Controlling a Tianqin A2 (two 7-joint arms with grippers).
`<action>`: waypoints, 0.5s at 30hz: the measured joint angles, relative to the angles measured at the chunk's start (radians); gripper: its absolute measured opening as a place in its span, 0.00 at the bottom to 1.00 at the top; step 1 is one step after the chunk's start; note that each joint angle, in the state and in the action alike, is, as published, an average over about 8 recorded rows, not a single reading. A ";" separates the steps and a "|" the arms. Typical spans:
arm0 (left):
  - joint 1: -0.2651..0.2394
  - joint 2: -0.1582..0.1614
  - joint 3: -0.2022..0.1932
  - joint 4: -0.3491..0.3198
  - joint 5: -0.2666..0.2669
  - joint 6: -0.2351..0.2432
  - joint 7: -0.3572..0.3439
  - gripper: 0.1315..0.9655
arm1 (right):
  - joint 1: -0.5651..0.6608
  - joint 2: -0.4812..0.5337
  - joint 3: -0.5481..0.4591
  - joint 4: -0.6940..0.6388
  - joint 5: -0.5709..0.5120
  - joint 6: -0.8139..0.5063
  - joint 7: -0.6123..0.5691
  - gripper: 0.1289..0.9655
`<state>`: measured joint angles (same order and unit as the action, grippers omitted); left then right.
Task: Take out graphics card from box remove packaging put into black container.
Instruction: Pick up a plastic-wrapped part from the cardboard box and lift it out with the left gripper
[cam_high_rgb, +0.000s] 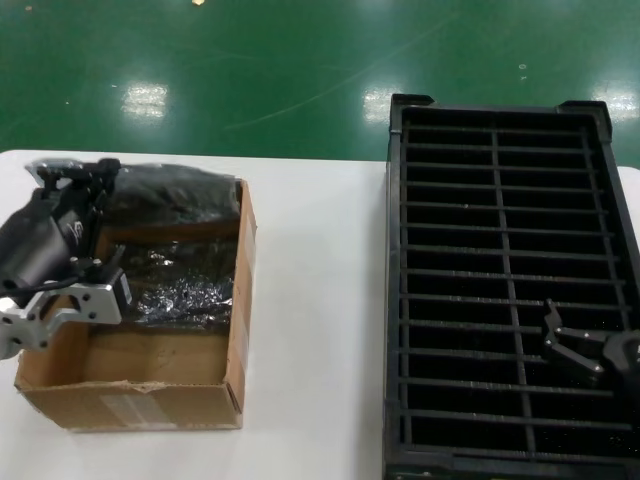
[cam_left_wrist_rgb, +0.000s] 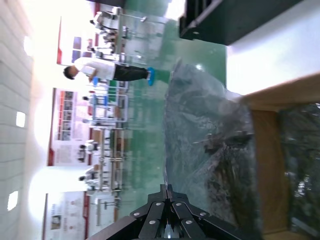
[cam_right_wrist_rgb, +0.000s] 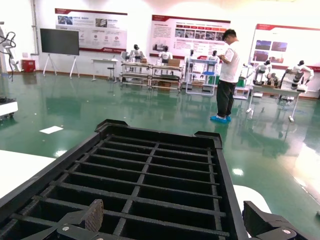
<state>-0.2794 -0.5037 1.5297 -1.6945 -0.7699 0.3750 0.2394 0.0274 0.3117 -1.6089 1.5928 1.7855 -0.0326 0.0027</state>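
The brown box (cam_high_rgb: 235, 330) stands on the left of the white table. My left gripper (cam_high_rgb: 72, 176) is at the box's far left corner, shut on the thin edge of the crinkled grey packaging (cam_high_rgb: 170, 190), which is lifted over the far wall. The left wrist view shows the fingertips (cam_left_wrist_rgb: 167, 189) pinched on that edge of the packaging (cam_left_wrist_rgb: 200, 125). A dark shape inside (cam_left_wrist_rgb: 230, 165) could be the graphics card; I cannot tell for sure. My right gripper (cam_high_rgb: 575, 345) hovers open over the near right part of the black container (cam_high_rgb: 395, 300), with its fingers (cam_right_wrist_rgb: 92, 215) wide apart above the ribs.
A second shiny grey bag (cam_high_rgb: 185, 285) lies flat on the box floor. A strip of white table (cam_high_rgb: 320, 300) separates the box from the container (cam_right_wrist_rgb: 150, 170). Beyond the table is green floor, where a person (cam_right_wrist_rgb: 227, 75) stands far off.
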 joint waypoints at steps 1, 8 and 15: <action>0.010 0.001 -0.009 -0.018 -0.004 -0.002 0.003 0.01 | 0.000 0.000 0.000 0.000 0.000 0.000 0.000 1.00; 0.094 0.013 -0.057 -0.143 -0.032 -0.007 0.023 0.01 | 0.000 0.000 0.000 0.000 0.000 0.000 0.000 1.00; 0.195 0.020 -0.056 -0.251 -0.061 0.000 0.052 0.01 | 0.000 0.000 0.000 0.000 0.000 0.000 0.000 1.00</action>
<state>-0.0845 -0.4841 1.4734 -1.9457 -0.8310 0.3752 0.2914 0.0274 0.3117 -1.6089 1.5928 1.7855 -0.0326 0.0027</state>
